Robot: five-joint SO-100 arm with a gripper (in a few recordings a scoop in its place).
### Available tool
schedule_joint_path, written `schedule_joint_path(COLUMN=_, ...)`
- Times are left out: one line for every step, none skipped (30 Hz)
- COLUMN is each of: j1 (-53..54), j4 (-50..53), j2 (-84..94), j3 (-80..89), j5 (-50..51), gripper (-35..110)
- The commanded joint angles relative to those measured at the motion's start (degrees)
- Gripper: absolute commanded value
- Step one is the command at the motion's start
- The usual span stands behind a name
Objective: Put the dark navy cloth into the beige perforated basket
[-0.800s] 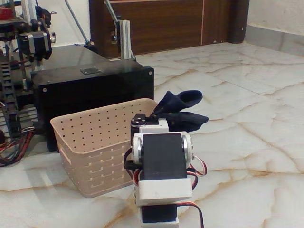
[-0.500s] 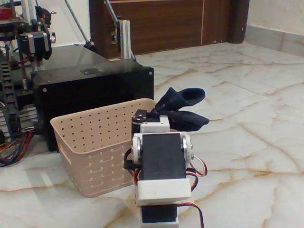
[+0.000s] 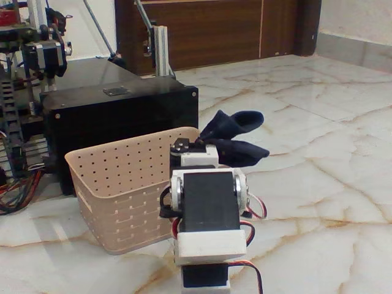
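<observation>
The dark navy cloth (image 3: pixel 234 136) is bunched in two lobes, held up off the floor just past the far right corner of the beige perforated basket (image 3: pixel 119 184). My gripper (image 3: pixel 203 144) is seen from behind, mostly hidden by my white and black arm (image 3: pixel 208 214). It reaches the cloth's left end and is shut on it. The cloth hangs to the right of the basket rim, not over the inside. The basket stands on the marble floor with nothing showing in it.
A large glossy black box (image 3: pixel 116 116) stands right behind the basket. A metal frame with motors and wires (image 3: pixel 24 92) is at the left edge. A dark wooden door (image 3: pixel 214 30) is at the back. Open marble floor (image 3: pixel 324 159) lies to the right.
The wrist has edged slightly up, and the cloth has shifted with it, its upper lobe a little higher and closer to the basket's corner.
</observation>
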Motion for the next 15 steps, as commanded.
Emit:
schedule_joint_path(j1=-1.1, j4=4.5, j2=0.2, j3=-6.9, j5=1.1, gripper=0)
schedule_joint_path(j1=-1.3, j4=7.6, j2=-0.2, j3=-9.9, j5=1.4, gripper=0)
schedule_joint_path(j1=-1.5, j4=10.5, j2=-0.2, j3=-13.1, j5=1.5, gripper=0)
schedule_joint_path(j1=-1.8, j4=13.8, j2=-0.3, j3=-16.8, j5=2.4, gripper=0)
schedule_joint_path(j1=-2.0, j4=17.3, j2=-0.9, j3=-20.5, j5=3.0, gripper=0)
schedule_joint_path(j1=-2.4, j4=20.2, j2=-1.4, j3=-24.0, j5=3.8, gripper=0)
schedule_joint_path(j1=-2.7, j4=21.4, j2=-2.3, j3=-26.6, j5=4.7, gripper=0)
schedule_joint_path(j1=-3.4, j4=24.8, j2=-3.9, j3=-30.7, j5=5.3, gripper=0)
schedule_joint_path(j1=-4.1, j4=27.8, j2=-6.9, j3=-36.3, j5=6.5, gripper=0)
schedule_joint_path(j1=-4.5, j4=29.5, j2=-9.9, j3=-41.0, j5=7.7, gripper=0)
schedule_joint_path(j1=-4.9, j4=31.3, j2=-12.7, j3=-45.3, j5=9.2, gripper=0)
schedule_joint_path(j1=-5.4, j4=34.1, j2=-15.3, j3=-49.5, j5=11.6, gripper=0)
schedule_joint_path(j1=-5.8, j4=35.0, j2=-17.8, j3=-52.6, j5=14.4, gripper=0)
schedule_joint_path(j1=-6.3, j4=35.4, j2=-21.3, j3=-56.6, j5=17.1, gripper=0)
schedule_joint_path(j1=-6.9, j4=39.2, j2=-25.4, j3=-62.8, j5=20.0, gripper=0)
